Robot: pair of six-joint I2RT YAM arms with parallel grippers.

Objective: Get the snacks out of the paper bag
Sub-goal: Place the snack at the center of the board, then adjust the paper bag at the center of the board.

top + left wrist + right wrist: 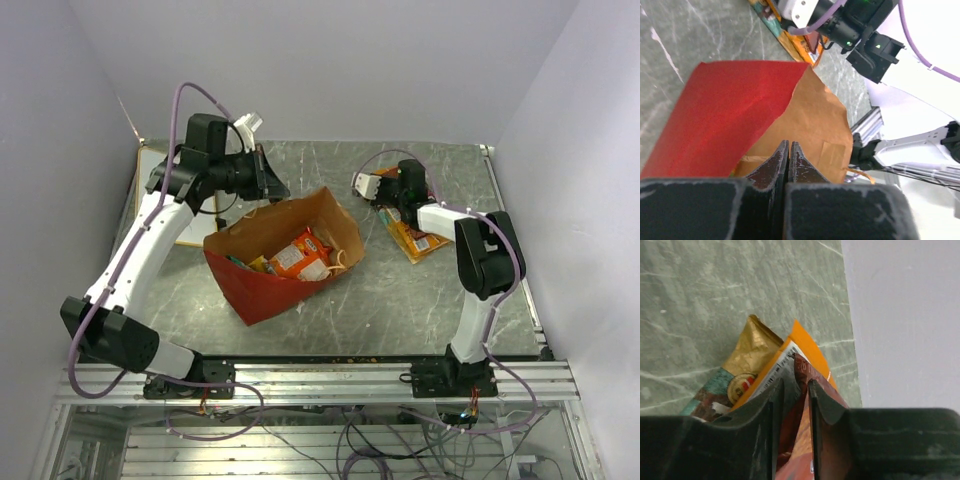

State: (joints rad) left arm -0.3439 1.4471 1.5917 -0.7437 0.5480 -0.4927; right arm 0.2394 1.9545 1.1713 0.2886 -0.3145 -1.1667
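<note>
The paper bag [268, 288], red outside and brown inside, lies open in the middle of the table. Orange and yellow snacks [300, 256] lie inside it. My left gripper [270, 186] is at the bag's far rim. In the left wrist view its jaws [789, 145] are shut on the brown edge of the bag [812, 120]. My right gripper [392, 203] is right of the bag, and in the right wrist view [796, 383] it is partly open, with a red packet [801, 371] between its jaws. Under it an orange packet [809, 346] and a gold and teal packet [753, 346] lie on the table [415, 240].
A white sheet [190, 228] lies at the back left, under my left arm. The grey marbled table [400, 300] ends at an aluminium rail [330, 378] in front. White walls stand close on the left, right and back.
</note>
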